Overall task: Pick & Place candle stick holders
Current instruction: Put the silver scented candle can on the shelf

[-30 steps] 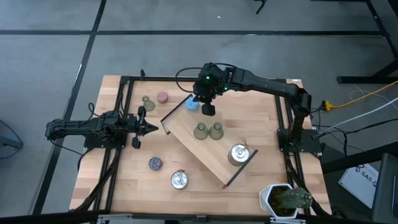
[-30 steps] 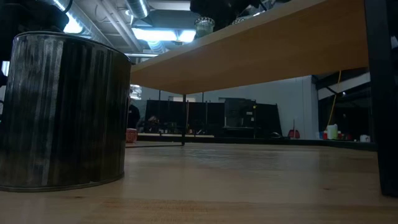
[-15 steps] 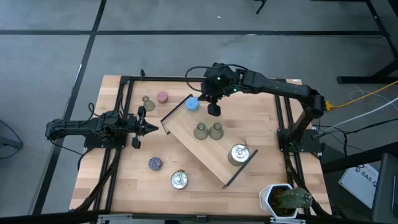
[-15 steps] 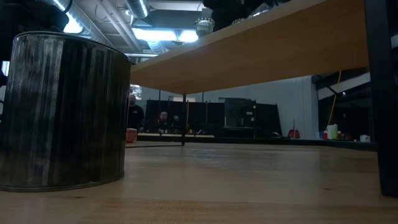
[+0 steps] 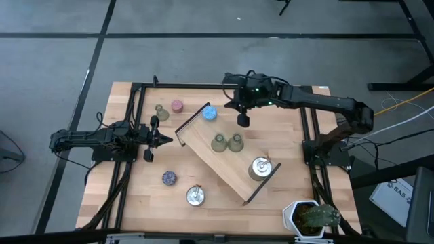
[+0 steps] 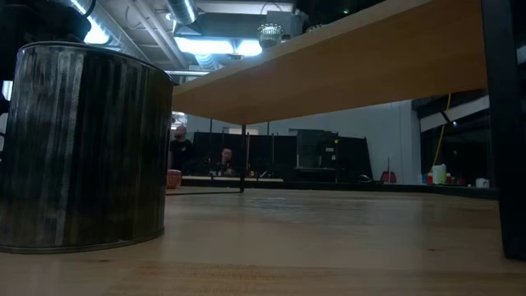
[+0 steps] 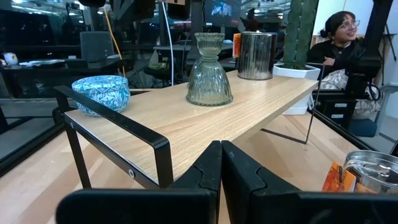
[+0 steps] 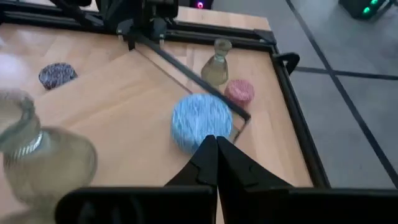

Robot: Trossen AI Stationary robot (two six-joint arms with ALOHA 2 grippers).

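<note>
The right tool (image 5: 243, 120) hangs in the air above the far end of the long wooden tray (image 5: 234, 169), a little to the right of the blue holder (image 5: 209, 113). Its two fingers are pressed together and it carries nothing. In the right wrist view the closed fingers point down at the blue holder (image 8: 201, 122), which sits on the tray close to the thin black handle at that end.

The tray lies slanted across the middle of the bench (image 5: 285, 142). Four holders stand on it. The blue one is at the far end. Two green ones (image 5: 218, 143) (image 5: 235, 143) stand side by side in the middle, nearly touching. A shiny silver one (image 5: 260, 167) stands near the other end.

Four more holders sit on the bench, off the tray. A green one (image 5: 161, 111) and a pink one (image 5: 177, 106) are next to each other at the far left. A purple one (image 5: 169, 177) and a second silver one (image 5: 196, 196) are on the near side, left of the tray.

The left tool (image 5: 163, 139) waits low at the left side of the bench, pointing at the tray. Its fingers are closed too and it holds nothing.

A green plant in a white pot (image 5: 308, 217) stands at the near right corner of the bench.

In the left wrist view a person (image 7: 339, 38) sits in the room behind the bench.
</note>
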